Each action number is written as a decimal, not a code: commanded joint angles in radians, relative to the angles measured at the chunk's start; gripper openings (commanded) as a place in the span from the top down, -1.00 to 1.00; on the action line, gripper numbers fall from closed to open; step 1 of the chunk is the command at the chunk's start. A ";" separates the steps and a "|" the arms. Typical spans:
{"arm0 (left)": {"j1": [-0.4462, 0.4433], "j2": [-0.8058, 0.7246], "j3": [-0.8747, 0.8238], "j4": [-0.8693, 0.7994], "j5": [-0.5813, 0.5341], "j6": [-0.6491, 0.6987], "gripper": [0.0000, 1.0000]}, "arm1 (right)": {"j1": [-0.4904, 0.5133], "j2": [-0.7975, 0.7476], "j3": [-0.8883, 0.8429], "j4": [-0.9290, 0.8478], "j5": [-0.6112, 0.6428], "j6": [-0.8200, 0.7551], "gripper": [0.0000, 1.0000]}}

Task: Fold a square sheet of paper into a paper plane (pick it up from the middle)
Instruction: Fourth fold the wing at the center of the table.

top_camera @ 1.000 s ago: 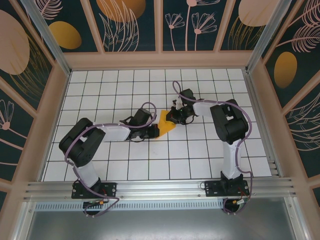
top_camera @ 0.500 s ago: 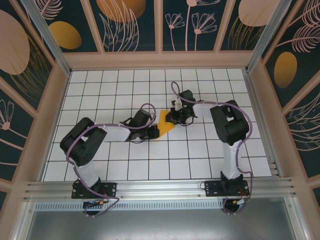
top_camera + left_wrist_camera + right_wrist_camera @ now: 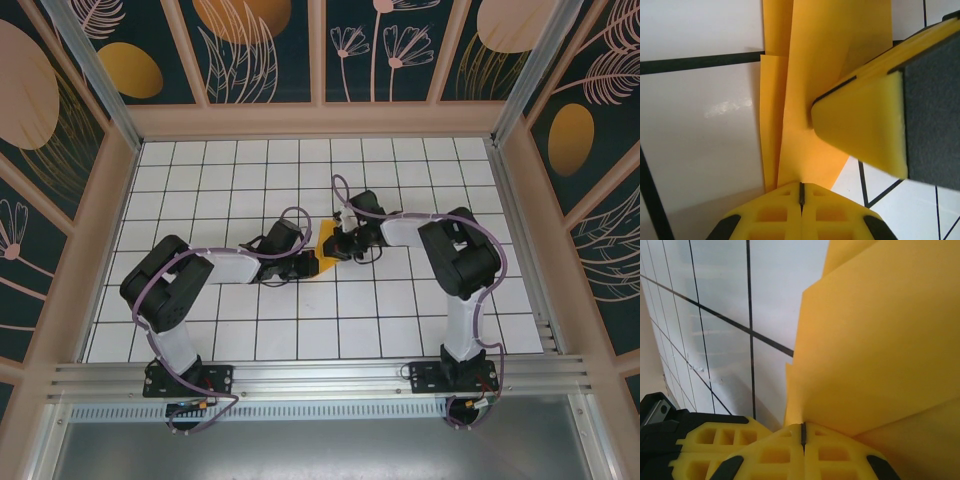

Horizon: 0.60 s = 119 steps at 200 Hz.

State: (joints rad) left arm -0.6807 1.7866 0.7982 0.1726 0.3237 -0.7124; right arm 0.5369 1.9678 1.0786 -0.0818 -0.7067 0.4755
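From above, the left gripper [image 3: 306, 265] and right gripper [image 3: 341, 243] met mid-table [image 3: 400, 300], with the folded orange paper [image 3: 326, 251] between them. At the left wrist, the jaws were clamped tight on the paper's edge, the right gripper just ahead, touching it. At the right wrist, the closed jaws pressed on top of the paper, which fanned out ahead.

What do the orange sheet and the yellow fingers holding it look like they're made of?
The sheet looks like thin matte paper: sharp folds, layered edges. The fingers seem moulded matte plastic, going by their hollow grid pockets.
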 commanded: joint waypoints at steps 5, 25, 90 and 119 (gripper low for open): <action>-0.004 0.027 -0.030 -0.079 -0.027 -0.009 1.00 | 0.029 0.009 0.016 -0.017 -0.010 -0.034 0.96; -0.005 0.025 -0.032 -0.085 -0.028 -0.010 1.00 | 0.025 0.042 0.037 -0.057 0.052 -0.037 0.98; -0.005 0.014 -0.064 -0.125 -0.035 0.000 1.00 | -0.133 0.098 0.094 -0.054 0.165 -0.068 0.98; -0.004 0.015 -0.071 -0.115 -0.029 0.001 1.00 | -0.206 0.138 0.171 -0.046 0.172 -0.077 0.97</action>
State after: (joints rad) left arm -0.6811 1.7809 0.7792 0.1967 0.3210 -0.7124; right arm 0.4110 2.0430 1.1828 -0.1310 -0.6689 0.4381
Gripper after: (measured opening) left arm 0.066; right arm 0.058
